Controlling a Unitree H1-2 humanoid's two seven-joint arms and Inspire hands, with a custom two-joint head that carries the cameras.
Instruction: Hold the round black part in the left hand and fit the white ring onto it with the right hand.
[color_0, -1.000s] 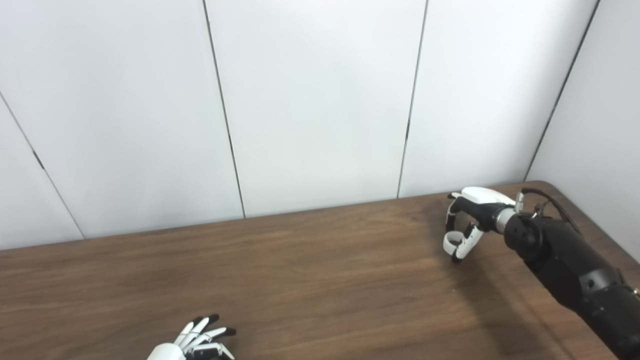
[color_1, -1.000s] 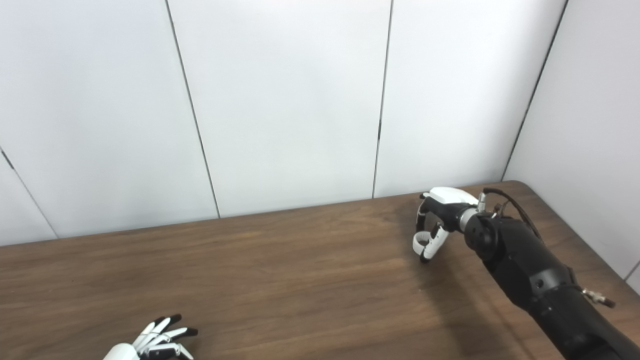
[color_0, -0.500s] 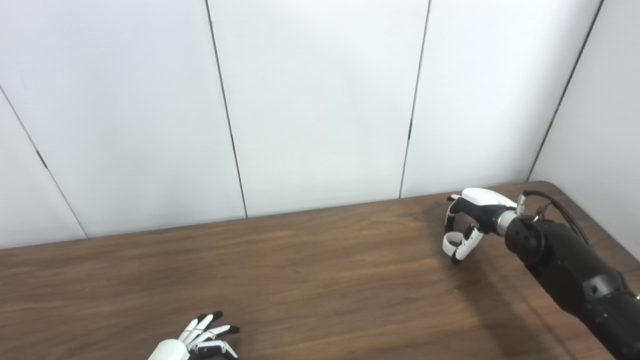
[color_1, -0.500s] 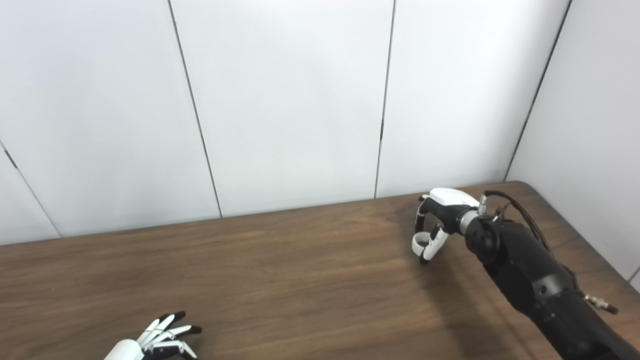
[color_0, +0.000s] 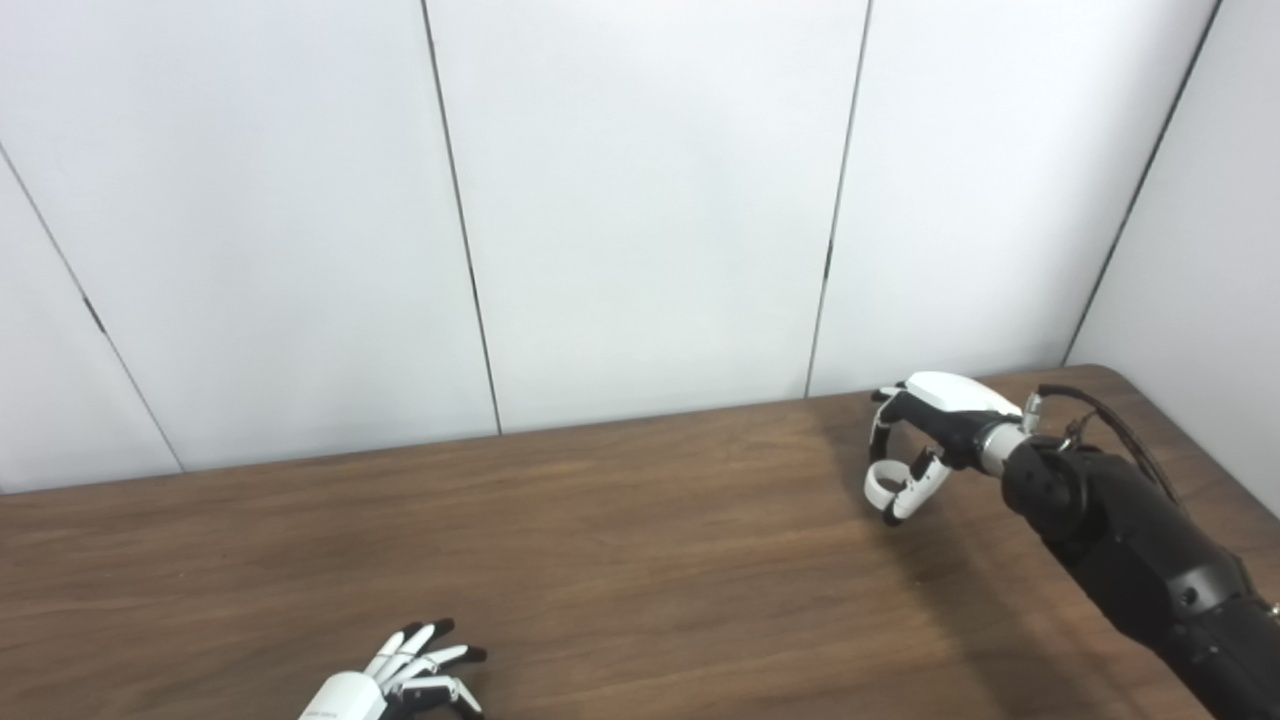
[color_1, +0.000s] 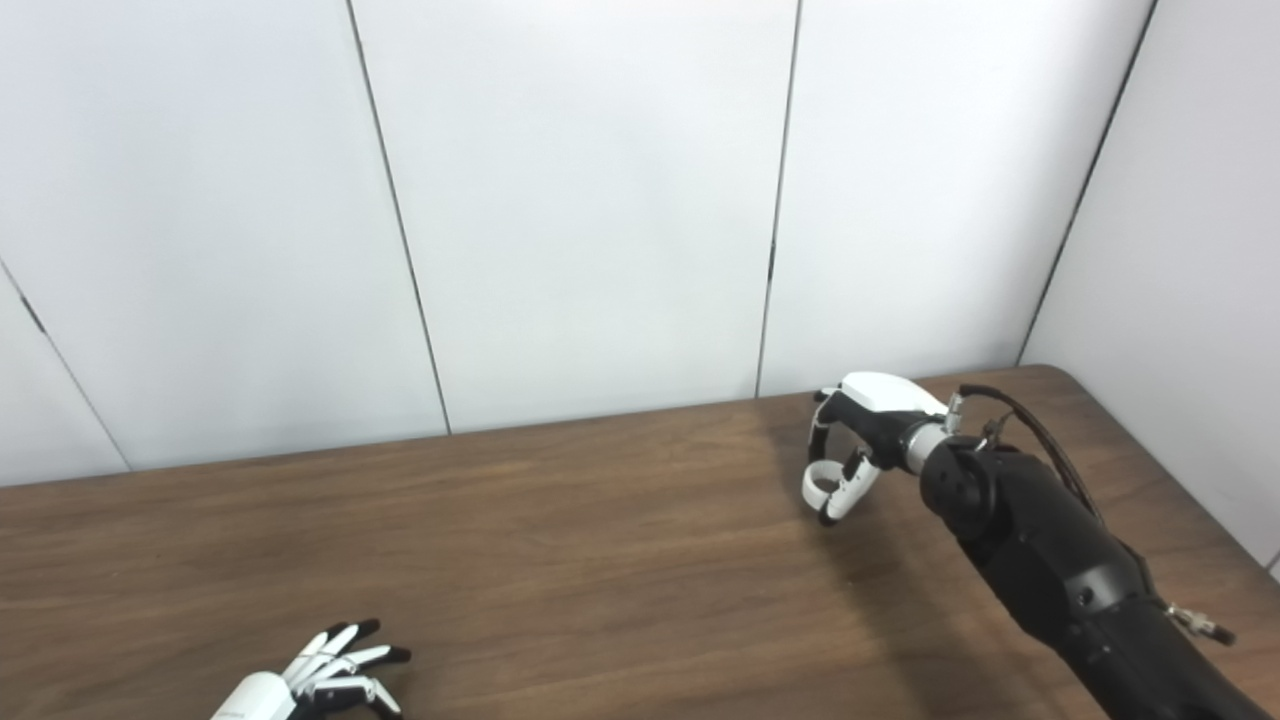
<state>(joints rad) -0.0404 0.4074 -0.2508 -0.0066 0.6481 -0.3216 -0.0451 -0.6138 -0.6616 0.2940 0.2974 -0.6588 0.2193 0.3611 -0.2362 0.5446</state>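
My right hand (color_0: 905, 455) hovers over the far right part of the wooden table (color_0: 620, 560). Its fingers and thumb are curled around a small white ring (color_0: 880, 485), also seen as the white ring (color_1: 818, 482) in the right eye view. My left hand (color_0: 400, 680) lies low at the picture's bottom edge, left of centre, with its fingers spread and nothing visible in them; its palm is cut off by the edge. No round black part is in view in either picture.
White wall panels (color_0: 640, 200) close off the table's far edge, and another wall (color_0: 1200, 250) stands at the right. The table's rounded far right corner (color_0: 1095, 372) lies just behind my right forearm (color_0: 1120, 540).
The camera has shifted slightly. My right hand, still closed around the white ring, has edged a little to the left. The left hand has kept its spread pose.
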